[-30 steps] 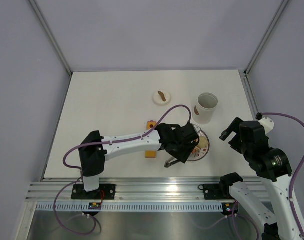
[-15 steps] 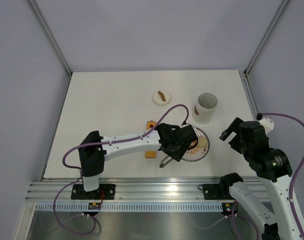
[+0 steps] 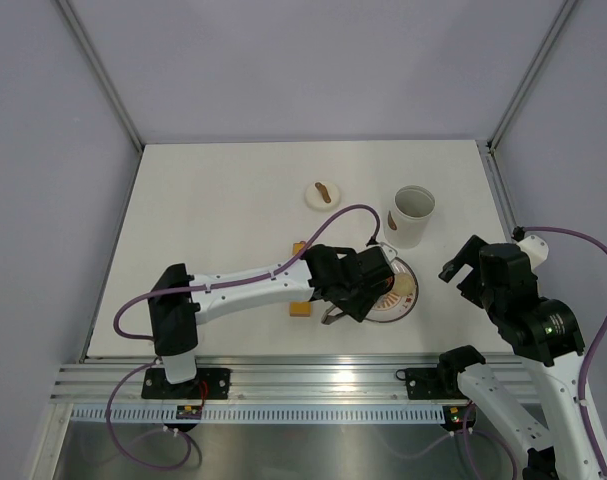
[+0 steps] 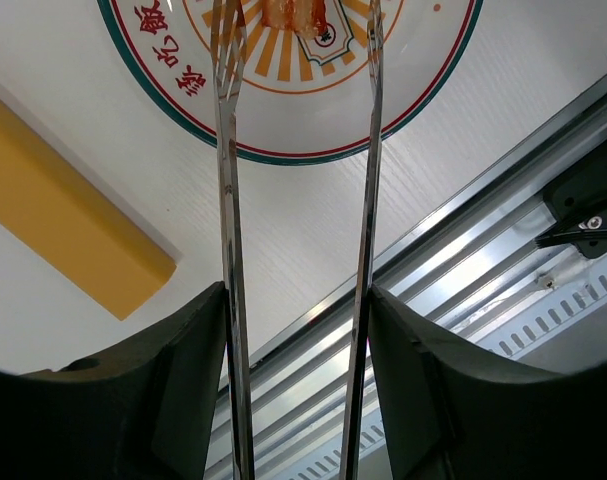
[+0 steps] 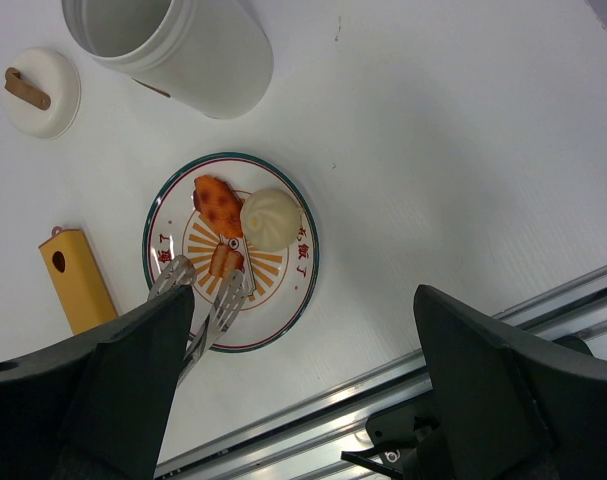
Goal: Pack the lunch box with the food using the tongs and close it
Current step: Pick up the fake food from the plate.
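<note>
The tongs (image 4: 228,200) run up between my left gripper's (image 4: 298,380) fingers, which press on both thin arms. In the right wrist view the tongs' tips (image 5: 226,297) stand slightly apart over the patterned plate (image 5: 283,310), either side of a small orange piece of food (image 5: 225,260). An orange-red piece (image 5: 215,200) and a pale bun (image 5: 271,218) lie beside it. The white lunch box (image 3: 413,215) stands upright and uncovered beyond the plate (image 3: 411,290). My right gripper (image 3: 461,262) hangs open to the right of the plate, holding nothing.
A round white lid with a brown handle (image 3: 324,194) lies left of the lunch box. An orange bar (image 3: 301,305) lies left of the plate, partly under my left arm. The metal rail (image 3: 313,375) runs along the near table edge.
My left wrist has shifted a little left and turned, uncovering more of the plate, with the tongs still in it. The right arm has not moved.
</note>
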Available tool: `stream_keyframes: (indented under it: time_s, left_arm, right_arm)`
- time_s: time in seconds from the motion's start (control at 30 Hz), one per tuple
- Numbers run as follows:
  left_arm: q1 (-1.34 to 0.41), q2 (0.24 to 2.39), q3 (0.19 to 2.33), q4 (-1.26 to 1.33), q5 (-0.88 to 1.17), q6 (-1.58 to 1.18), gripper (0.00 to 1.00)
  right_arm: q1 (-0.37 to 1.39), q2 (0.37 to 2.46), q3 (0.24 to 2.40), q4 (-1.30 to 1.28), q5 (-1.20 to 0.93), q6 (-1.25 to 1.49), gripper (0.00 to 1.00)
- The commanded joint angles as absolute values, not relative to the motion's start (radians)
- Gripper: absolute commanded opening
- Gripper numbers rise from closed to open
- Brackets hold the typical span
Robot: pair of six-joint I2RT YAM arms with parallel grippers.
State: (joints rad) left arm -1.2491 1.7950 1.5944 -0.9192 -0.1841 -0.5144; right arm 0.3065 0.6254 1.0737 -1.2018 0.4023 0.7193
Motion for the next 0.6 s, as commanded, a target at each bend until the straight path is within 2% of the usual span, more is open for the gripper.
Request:
stream_keyframes:
  time_s: [0.0, 0.57]
  left_arm:
    - [-1.255, 1.775, 1.625, -0.876, -0.206, -0.456, 0.59]
    - [-1.244, 1.873, 1.643, -0.893, -0.242, -0.405, 0.55]
  right_arm:
    - [0.308, 0.617, 1.101, -1.207, 0.42, 0.719, 1.0]
    - [0.308, 0.618, 1.103, -1.212, 0.425, 0.721, 0.99]
